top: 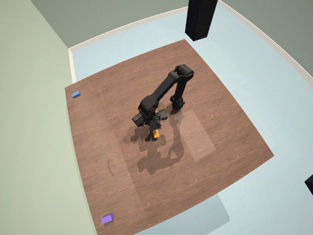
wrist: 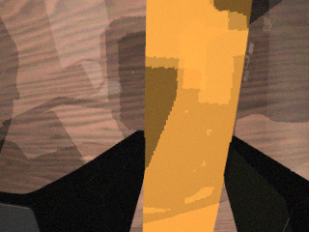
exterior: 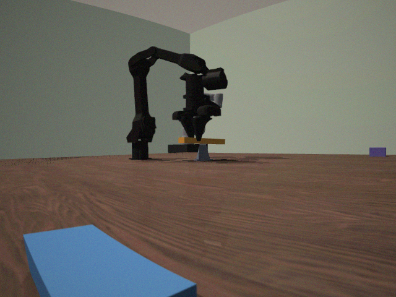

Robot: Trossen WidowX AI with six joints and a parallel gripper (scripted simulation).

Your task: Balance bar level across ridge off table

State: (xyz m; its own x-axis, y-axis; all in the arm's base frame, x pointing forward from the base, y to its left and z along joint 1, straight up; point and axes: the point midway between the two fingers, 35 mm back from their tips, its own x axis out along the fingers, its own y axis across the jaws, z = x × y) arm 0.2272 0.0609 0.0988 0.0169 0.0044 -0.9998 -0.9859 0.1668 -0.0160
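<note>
Your black parallel-jaw gripper [exterior: 197, 138] is clamped on the flat, smooth orange rectangular bar [exterior: 201, 140], which lies level atop the small grey wedge-shaped ridge [exterior: 203, 152], above the grained wooden table [exterior: 223, 198].

Top view looks steeply down from high over the wooden tabletop [top: 106, 141]; exterior view sits low at its edge; wrist view looks close down. All share the flat orange bar [exterior: 211, 140].
</note>
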